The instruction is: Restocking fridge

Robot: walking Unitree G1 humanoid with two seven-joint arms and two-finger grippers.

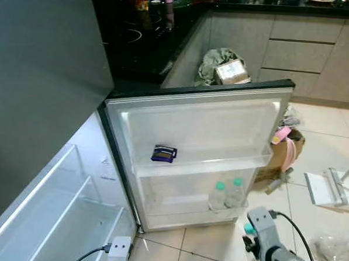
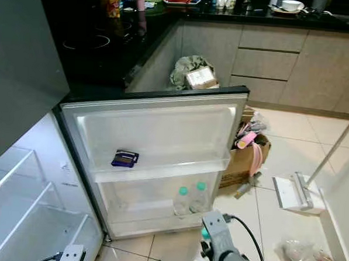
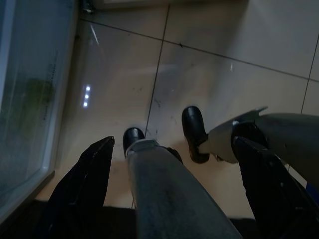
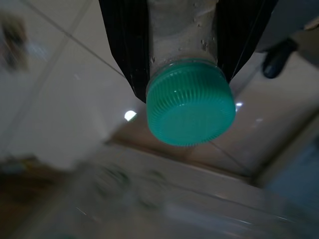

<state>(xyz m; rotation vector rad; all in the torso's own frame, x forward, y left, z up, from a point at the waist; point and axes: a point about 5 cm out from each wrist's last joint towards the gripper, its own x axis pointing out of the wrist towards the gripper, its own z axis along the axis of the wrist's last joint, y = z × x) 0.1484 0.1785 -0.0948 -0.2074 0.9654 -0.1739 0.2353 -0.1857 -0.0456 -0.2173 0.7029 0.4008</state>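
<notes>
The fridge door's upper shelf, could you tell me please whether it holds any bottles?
No, the upper shelf carries a dark blue packet, while the two green-capped bottles stand in the lower shelf.

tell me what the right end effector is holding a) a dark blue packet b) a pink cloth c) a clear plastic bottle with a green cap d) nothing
c: in the right wrist view the right end effector has its two black fingers pressed against either side of a clear plastic bottle with a green cap; the small dark blue packet lies on the upper shelf of the open fridge door.
</notes>
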